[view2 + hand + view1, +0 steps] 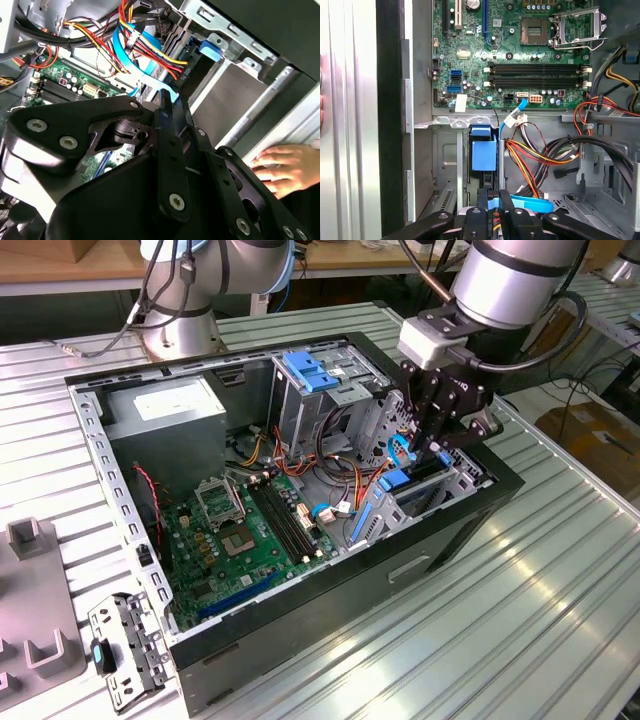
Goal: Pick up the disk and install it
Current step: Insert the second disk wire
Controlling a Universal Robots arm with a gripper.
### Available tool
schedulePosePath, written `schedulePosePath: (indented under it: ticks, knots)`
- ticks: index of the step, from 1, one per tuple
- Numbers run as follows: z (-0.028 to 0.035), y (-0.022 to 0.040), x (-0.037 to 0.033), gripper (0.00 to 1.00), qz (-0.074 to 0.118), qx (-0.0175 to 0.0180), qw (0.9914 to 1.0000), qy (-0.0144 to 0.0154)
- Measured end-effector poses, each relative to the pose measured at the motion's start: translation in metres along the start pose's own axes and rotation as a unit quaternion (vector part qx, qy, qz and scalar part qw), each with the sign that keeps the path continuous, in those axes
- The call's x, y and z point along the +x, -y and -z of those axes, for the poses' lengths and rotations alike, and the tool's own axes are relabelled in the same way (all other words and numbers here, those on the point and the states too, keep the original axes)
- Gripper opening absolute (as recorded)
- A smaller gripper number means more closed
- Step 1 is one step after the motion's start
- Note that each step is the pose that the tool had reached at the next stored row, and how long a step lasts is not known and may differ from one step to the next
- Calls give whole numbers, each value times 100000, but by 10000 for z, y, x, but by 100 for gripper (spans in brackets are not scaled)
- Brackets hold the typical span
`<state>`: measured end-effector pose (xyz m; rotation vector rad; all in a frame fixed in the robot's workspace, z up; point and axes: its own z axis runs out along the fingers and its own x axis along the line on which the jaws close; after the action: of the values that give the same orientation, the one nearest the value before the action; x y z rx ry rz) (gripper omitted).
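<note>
The disk point(408, 483) stands on edge in the drive cage at the exterior view's right end of the open computer case, its bright blue rail showing. In the first wrist view the disk's blue rail end point(484, 155) sits in the cage slot, just beyond my gripper point(493, 199). My gripper point(428, 452) hangs directly above the cage with its fingers slightly open and nothing held between them. A thin blue cable point(525, 204) crosses right behind the fingertips. In the second wrist view the gripper point(166, 107) points down at the cage beside that cable.
Red, yellow and orange wire bundles point(530, 160) run close beside the cage. The motherboard point(250, 530) and power supply point(170, 410) fill the case's other half. A light blue latch plate point(312, 371) tops the upper bay. A person's hand point(285, 167) rests outside the case wall.
</note>
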<state>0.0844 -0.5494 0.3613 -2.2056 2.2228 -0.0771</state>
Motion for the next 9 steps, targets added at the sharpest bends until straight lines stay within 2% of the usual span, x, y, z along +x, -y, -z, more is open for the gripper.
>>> schedulePosePath:
  ticks: [4, 5, 6, 7, 9]
  knots:
    - [17, 1, 0, 24, 1, 15, 100000, 39]
    - [18, 1, 1, 16, -2, 15, 100000, 31]
    - [18, 1, 0, 16, 0, 15, 100000, 32]
    - [18, 1, 0, 11, -1, 15, 100000, 37]
    - [19, 1, 0, 11, -1, 13, 100000, 42]
